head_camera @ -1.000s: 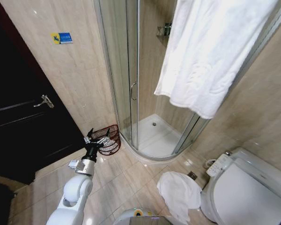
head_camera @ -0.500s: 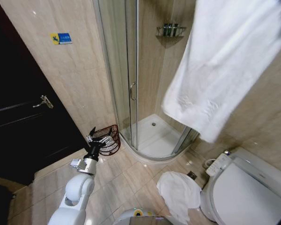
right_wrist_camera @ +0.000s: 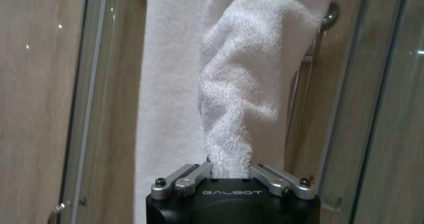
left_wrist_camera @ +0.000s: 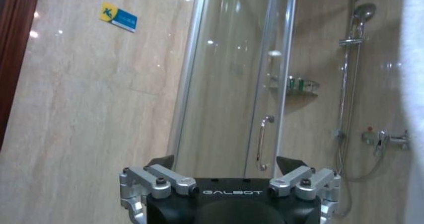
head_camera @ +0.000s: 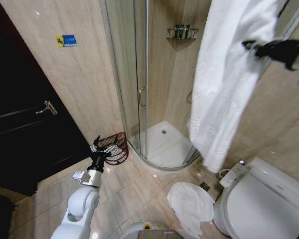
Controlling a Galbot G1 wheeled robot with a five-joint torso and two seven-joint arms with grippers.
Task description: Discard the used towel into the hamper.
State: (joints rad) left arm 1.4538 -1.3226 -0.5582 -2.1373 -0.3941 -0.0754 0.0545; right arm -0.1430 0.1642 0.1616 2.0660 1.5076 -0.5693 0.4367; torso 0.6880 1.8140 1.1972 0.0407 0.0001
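The white towel (head_camera: 224, 89) hangs high at the right, in front of the shower's glass corner, its lower end above the floor. My right gripper (head_camera: 249, 46) is at its right edge and shut on it. The right wrist view shows a bunched fold of the towel (right_wrist_camera: 232, 100) running down between the closed fingers of the right gripper (right_wrist_camera: 230, 167). The hamper (head_camera: 114, 148), a small dark reddish-brown open-weave basket, stands on the floor by the shower's left edge. My left gripper (head_camera: 96, 148) hovers just left of the hamper, open and holding nothing (left_wrist_camera: 227, 164).
A curved glass shower enclosure (head_camera: 139, 89) with a white tray fills the middle. A toilet (head_camera: 264, 199) sits at the lower right, with a white cloth (head_camera: 192, 204) on the floor beside it. A dark door (head_camera: 25, 129) stands at the left.
The towel has swung right and now hangs narrower and more upright, and the right arm has come into view at the upper right. The left arm has barely moved.
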